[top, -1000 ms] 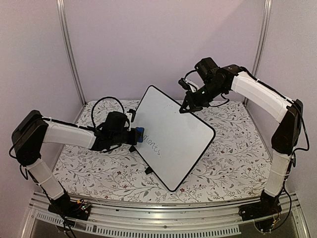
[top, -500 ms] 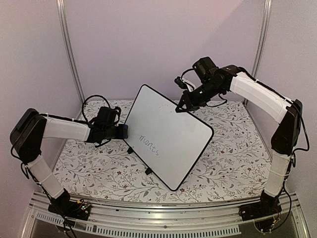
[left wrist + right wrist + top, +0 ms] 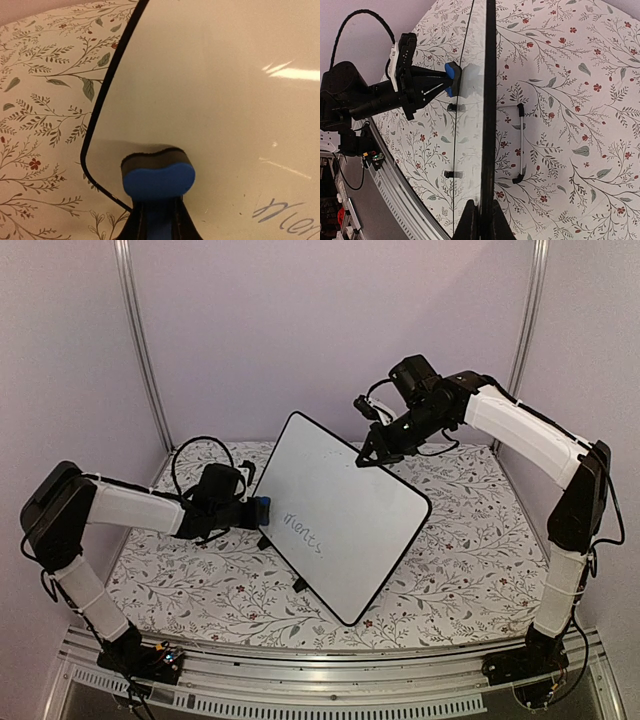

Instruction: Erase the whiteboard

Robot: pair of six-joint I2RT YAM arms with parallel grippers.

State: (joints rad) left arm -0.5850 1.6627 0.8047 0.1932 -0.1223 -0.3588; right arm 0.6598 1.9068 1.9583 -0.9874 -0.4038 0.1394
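On the floral-patterned bench (image 3: 470,540), the large white whiteboard with a thin black frame (image 3: 350,510) stands tilted up. The right jaws are clenched on its upper edge, apparently to steady it against wiping pressure. The left jaws grasp a small blue felt-faced eraser block (image 3: 158,177), pressed to the board's face near its left corner, just beside the grey handwriting (image 3: 303,529). No container appears.

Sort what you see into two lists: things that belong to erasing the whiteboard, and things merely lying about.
In the job: whiteboard; grey handwriting on it; blue eraser; left gripper holding the eraser; right gripper clamping the board's edge.

Lying about: floral table cover; wire bracket behind the board; metal rail at the near edge.
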